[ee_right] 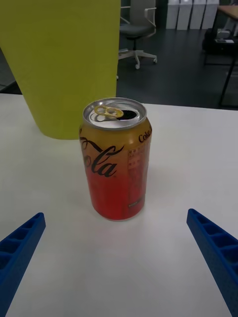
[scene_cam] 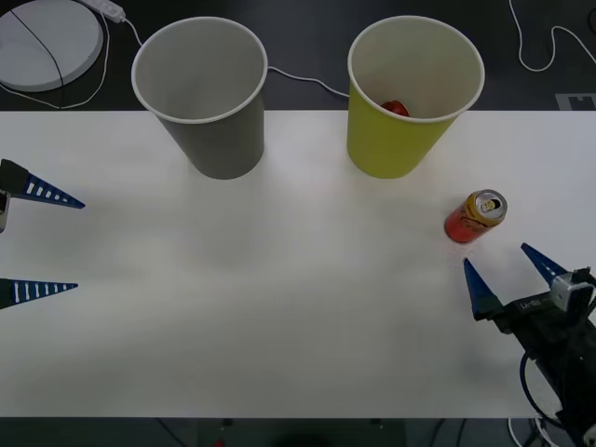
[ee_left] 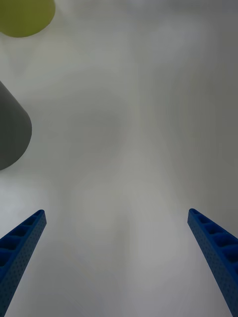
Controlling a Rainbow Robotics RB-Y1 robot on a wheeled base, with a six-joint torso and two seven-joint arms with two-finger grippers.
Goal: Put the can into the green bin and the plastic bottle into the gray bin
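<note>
Still upright on the table, the can (scene_cam: 475,216) waits just ahead of the right gripper's (scene_cam: 510,269) spread fingers, the green bin (scene_cam: 410,102) beyond it.

White table (scene_cam: 298,317), flat top. Gray bin (scene_cam: 209,112) and green bin (scene_cam: 405,112) stand upright along its far edge. The can (scene_cam: 475,216) stands upright nearer, near the green bin.

White table (scene_cam: 279,307), round white disc (scene_cam: 42,42) with cable (scene_cam: 298,79), office chair (ee_right: 136,29) behind
</note>
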